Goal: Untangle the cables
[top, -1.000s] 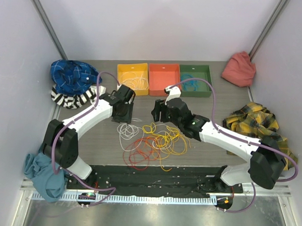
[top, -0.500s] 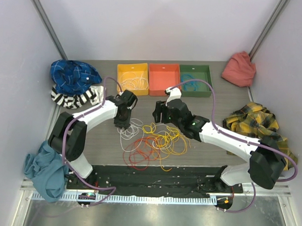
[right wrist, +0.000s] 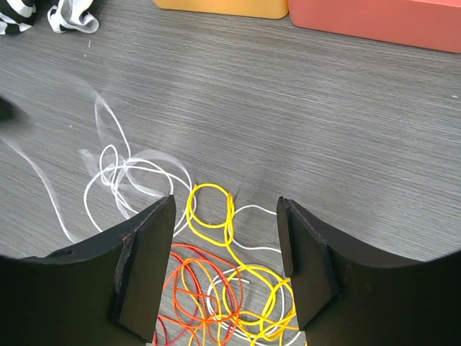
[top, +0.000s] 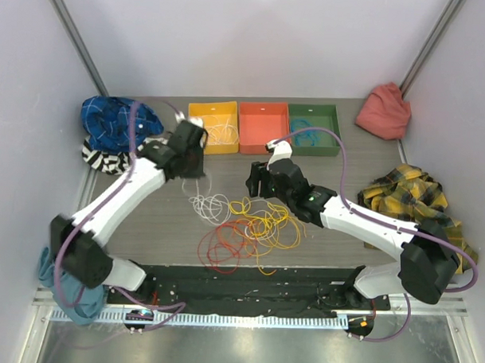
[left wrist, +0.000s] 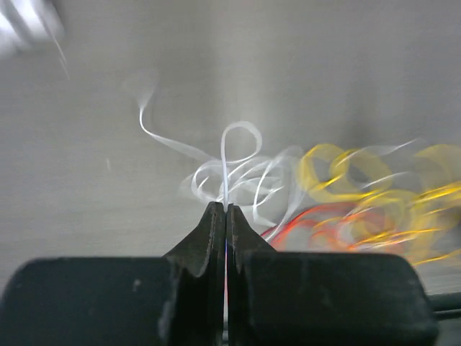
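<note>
Left gripper [left wrist: 225,208] pinching white cable [left wrist: 224,173] — right gripper [right wrist: 225,202] agape, over tangled cables [top: 255,222]

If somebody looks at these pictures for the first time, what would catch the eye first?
The bright tangle of cables, white, yellow, orange and red, in the middle of the table, draws the eye first. Next comes the left gripper, shut on a white strand that rises from the heap, while the right gripper hangs open above it. A row of three coloured trays lines the far side.
</note>
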Tool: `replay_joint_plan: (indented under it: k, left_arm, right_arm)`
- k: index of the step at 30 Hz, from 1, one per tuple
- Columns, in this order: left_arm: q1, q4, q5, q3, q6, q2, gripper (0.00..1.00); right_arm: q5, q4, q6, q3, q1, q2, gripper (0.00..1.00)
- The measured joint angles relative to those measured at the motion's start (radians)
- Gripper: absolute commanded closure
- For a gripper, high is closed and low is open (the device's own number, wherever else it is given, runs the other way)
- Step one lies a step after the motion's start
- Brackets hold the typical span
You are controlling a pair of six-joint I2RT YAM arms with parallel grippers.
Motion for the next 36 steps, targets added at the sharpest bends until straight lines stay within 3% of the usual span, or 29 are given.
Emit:
replay_joint_plan:
  k: [6,8,15,27,36]
  left_arm:
    - [-0.001,0.079,-0.063,0.487,0.002,-0.245,1.00]
    - [-0.001,0.132,-0.068,0.578,0.002,-0.308,1.00]
    - [-0.002,0.249,-0.072,0.657,0.026,-0.439,1.00]
    - [-0.003,0.249,-0.095,0.709,0.113,-0.169,1.00]
    - [-0.003,0.271,-0.129,0.975,0.191,0.026,1.00]
  right_arm:
    - [0.000,-0.001,0.001,0.000,-0.001,-0.001,0.35]
    - [-0.001,-0.002,0.003,0.000,-0.001,-0.002,0.35]
    - [-0.005,-0.018,0.019,0.000,-0.001,-0.003,0.35]
    - [-0.009,-0.033,0.026,0.001,-0.001,-0.016,0.35]
    - [0.026,-0.099,-0.002,0.005,-0.003,-0.155,0.34]
